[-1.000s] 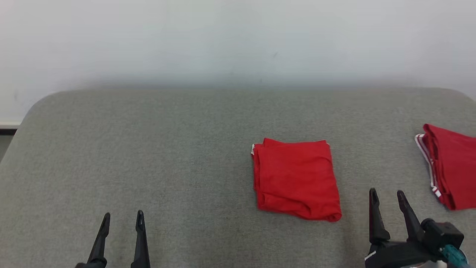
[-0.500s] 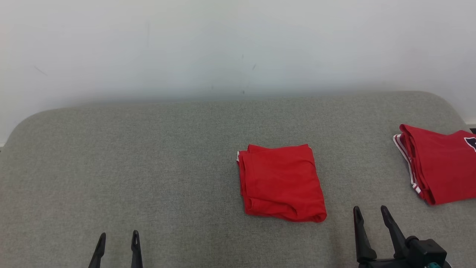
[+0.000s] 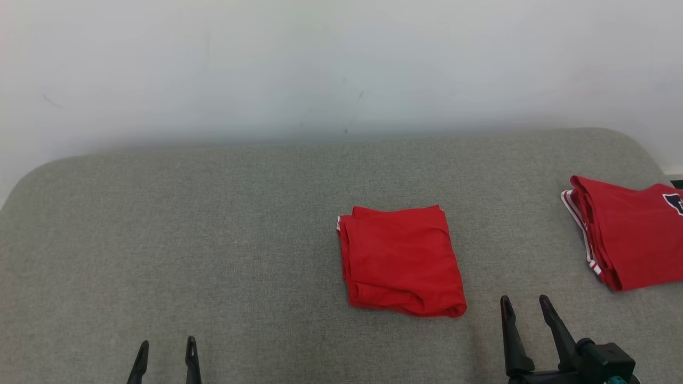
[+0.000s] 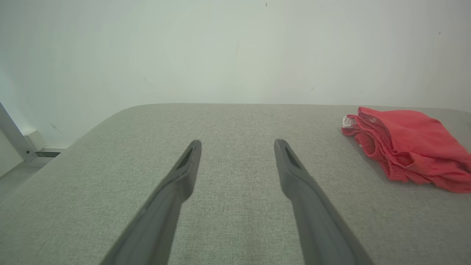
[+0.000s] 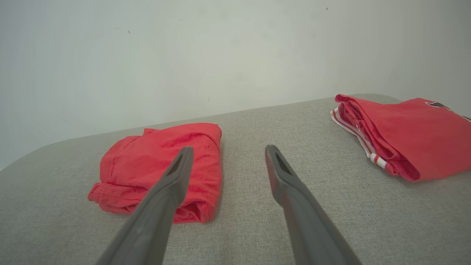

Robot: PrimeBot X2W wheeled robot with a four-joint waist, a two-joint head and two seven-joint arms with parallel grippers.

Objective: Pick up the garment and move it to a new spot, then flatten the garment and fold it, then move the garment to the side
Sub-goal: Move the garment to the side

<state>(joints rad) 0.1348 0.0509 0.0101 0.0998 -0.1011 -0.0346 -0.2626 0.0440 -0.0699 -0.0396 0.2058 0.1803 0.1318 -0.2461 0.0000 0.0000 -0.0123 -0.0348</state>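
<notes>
We cannot read the cut-off dark mark [image 3: 673, 204] on the side garment [image 3: 624, 234]. Left tool [image 3: 166, 342] and right tool [image 3: 523, 298] stand wide open, empty. The folded garment [image 3: 400, 261] lies on the table [image 3: 213, 240], 10 o'clock from the right tool.

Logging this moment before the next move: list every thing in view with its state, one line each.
Middle red garment: folded, lying flat on the grey padded surface, ungripped.
Right red garment: folded, white-striped edge showing, lying near the surface's right end.
Left gripper: open, empty.
Right gripper: open, empty, beside the middle garment, not touching.
</notes>
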